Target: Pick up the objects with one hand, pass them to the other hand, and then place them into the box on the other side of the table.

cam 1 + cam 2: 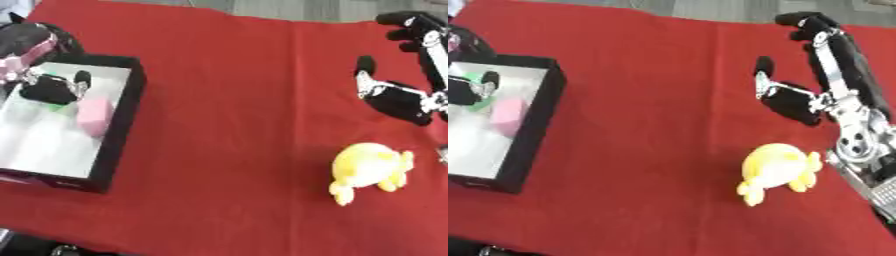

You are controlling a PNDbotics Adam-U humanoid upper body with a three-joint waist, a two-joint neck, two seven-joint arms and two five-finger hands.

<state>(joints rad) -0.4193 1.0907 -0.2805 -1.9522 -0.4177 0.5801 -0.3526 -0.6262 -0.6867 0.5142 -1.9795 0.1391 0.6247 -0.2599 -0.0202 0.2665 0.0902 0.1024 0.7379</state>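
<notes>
Pink block (94, 116) and something green (58, 107) already sit in the box (120, 131) at the table's left edge. Left hand (51, 89) is inside the box, over them; can't tell its fingers or whether it holds anything. Yellow plush toy (776, 168) not yet picked, near the table's right edge. Right hand (798, 102) hovers just beyond it, fingers spread, empty. Judging by this: mostly done, toy remains.

My right hand (815, 80) has black fingers on silver metal links, with a silver round wrist joint; my left hand (48, 82) looks black with silver bits
</notes>
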